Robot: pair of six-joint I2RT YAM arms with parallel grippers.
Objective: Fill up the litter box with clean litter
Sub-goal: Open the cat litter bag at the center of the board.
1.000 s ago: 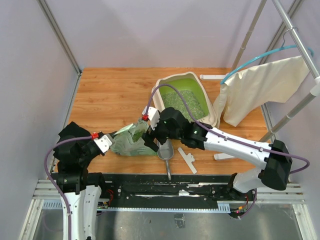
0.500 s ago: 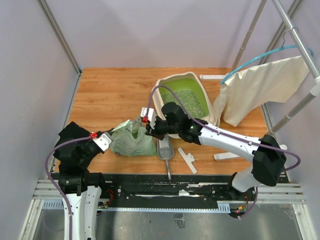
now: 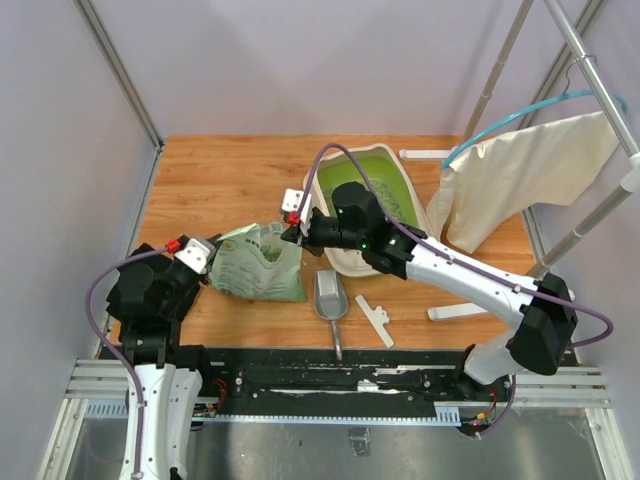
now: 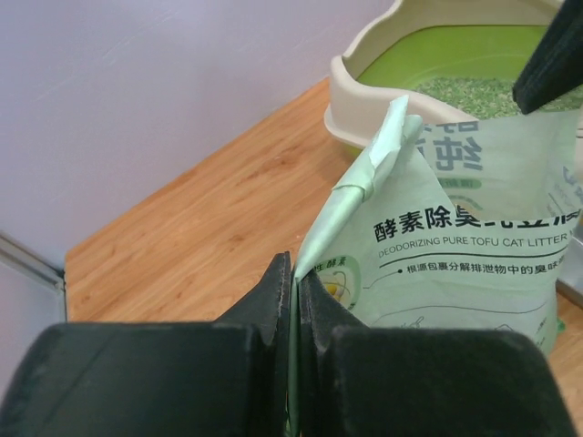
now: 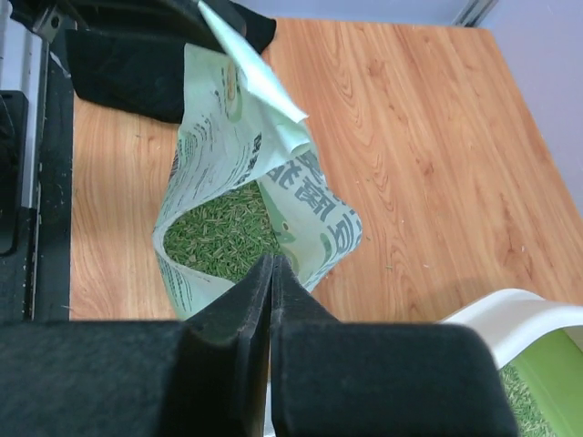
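Pinching opposite edges of the bag (image 3: 258,268), both jaws are closed

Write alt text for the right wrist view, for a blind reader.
The right gripper pinches the rim of an open light green bag with green litter inside. Behind it are the wooden table and, lower right, the litter box.

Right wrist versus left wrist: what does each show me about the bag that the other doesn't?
Only the right wrist: the bag's open mouth with green litter inside, and the right gripper shut on the mouth's rim.
Only the left wrist: the bag's printed face, and the left gripper shut on its side edge.
Both: the bag, part of the litter box with litter in it, and the wooden table.
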